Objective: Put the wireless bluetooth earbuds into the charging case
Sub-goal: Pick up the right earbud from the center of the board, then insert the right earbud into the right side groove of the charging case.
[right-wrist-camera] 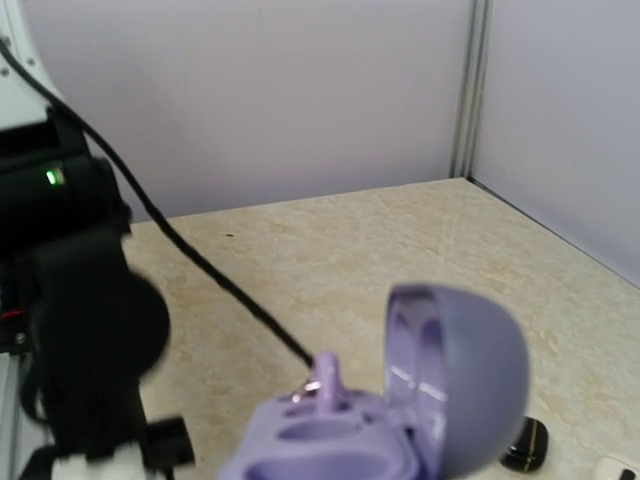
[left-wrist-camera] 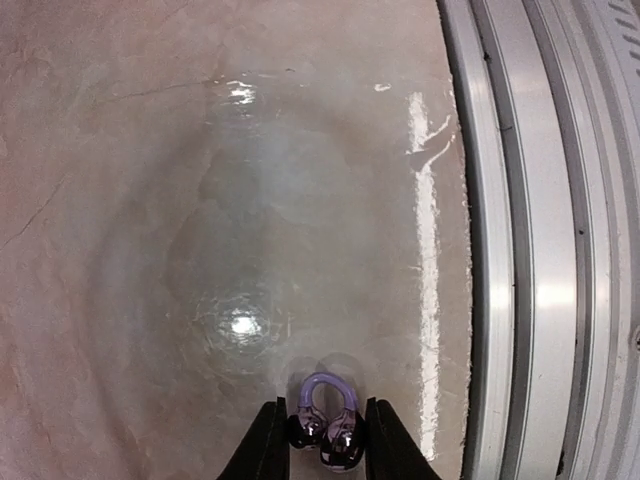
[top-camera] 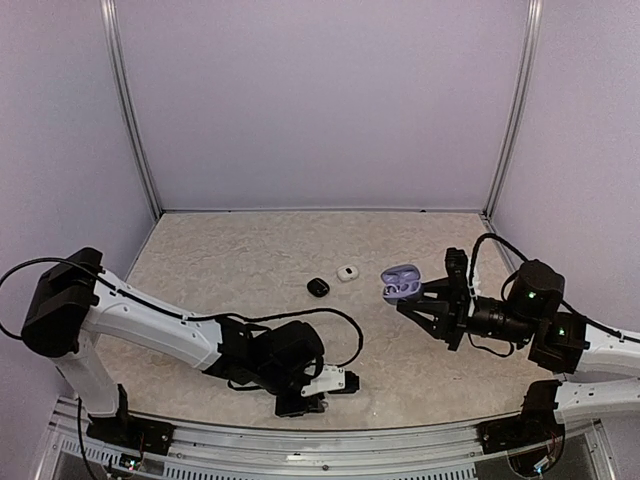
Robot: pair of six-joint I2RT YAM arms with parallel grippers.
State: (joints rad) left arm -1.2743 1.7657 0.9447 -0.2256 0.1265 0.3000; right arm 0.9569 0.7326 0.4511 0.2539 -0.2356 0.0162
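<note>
1. Left gripper (top-camera: 300,404): at table's (top-camera: 230,260) 6 o'clock edge, pointing down. Jaws narrow, fingers (left-wrist-camera: 268,445) pressed against both sides of the earbud. Lifted or resting: can't tell.
2. Earbud (left-wrist-camera: 322,415): one of two seen, between left fingertips, just beside metal edge rail (left-wrist-camera: 540,250). Tiny. Lilac loop on top w/ two glossy dark rounded lobes below, bright glints on each.
3. Black case (top-camera: 318,287): small, rounded, dark, near table centre, at 12 o'clock of left gripper and well apart from it. Contents not visible.
4. White case (top-camera: 347,273): small, pale, just beside black case at its 2 o'clock, not touching. Contents not visible.
5. Charging case (right-wrist-camera: 460,380): lilac, at 3 o'clock of white case. Lid open, standing upright, w/ two moulded recesses inside. Base has oval wells, and the nearer one looks empty. Short lilac stub w/ silvery bit sticks up at base's far side: the other earbud.
6. Right gripper (top-camera: 400,296): reaches in from 3 o'clock, jaws closed on charging case from its near side.
</note>
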